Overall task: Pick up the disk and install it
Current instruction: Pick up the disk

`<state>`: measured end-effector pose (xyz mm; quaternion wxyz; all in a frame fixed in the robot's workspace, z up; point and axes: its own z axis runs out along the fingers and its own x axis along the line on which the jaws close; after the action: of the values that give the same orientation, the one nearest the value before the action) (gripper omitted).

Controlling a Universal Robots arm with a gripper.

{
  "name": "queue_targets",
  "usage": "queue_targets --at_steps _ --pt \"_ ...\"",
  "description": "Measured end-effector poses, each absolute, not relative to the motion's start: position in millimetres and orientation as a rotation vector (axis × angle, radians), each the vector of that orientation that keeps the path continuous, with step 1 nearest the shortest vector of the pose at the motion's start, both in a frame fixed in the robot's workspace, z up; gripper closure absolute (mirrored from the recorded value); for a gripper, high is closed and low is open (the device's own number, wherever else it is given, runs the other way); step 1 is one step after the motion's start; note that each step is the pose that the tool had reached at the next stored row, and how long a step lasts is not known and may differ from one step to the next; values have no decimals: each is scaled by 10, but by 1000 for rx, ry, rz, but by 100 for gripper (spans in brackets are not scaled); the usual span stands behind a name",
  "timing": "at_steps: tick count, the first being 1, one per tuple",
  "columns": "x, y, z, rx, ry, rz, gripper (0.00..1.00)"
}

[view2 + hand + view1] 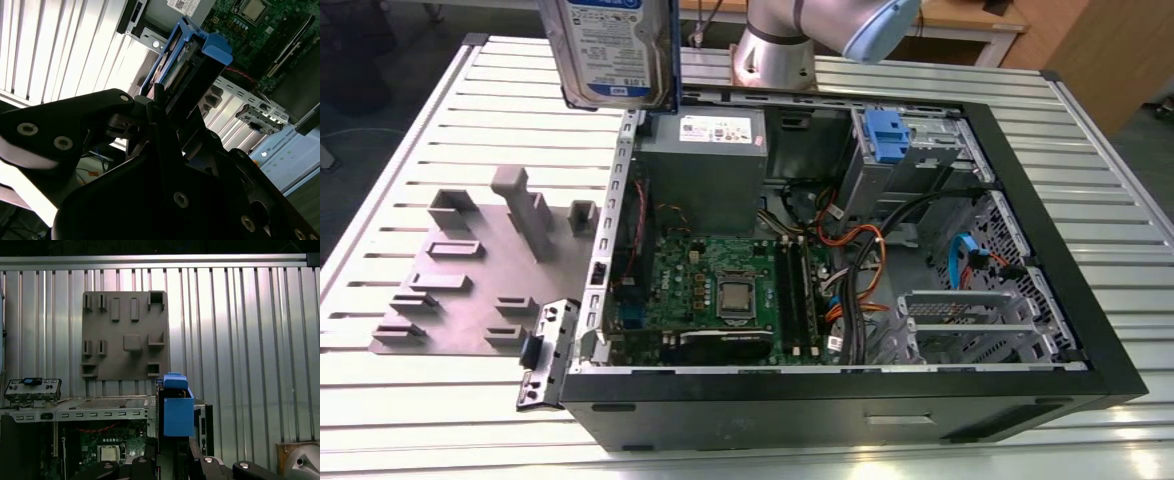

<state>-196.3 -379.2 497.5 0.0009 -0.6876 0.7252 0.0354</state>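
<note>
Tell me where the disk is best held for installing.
Grip the disk by its two broad flat faces, near the end opposite the blue tab, coming from that end; the parallel faces suit the hand, seemingly clamped so now.

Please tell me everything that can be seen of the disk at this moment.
The disk is a flat, silver, metal-looking hard drive with a white-and-blue label, framed by a blue plastic carrier with a tab at one end. It hangs in the air, upright on its edge and slightly tilted, above the far corner of the open computer case at the exterior view's left. The gripper is shut on it; nothing else touches it.
</note>
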Motion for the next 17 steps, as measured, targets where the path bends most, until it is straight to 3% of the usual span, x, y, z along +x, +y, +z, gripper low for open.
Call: queue_targets --at_steps 17 --pt "-1529 -3792 4972 -2159 2277 111 65"
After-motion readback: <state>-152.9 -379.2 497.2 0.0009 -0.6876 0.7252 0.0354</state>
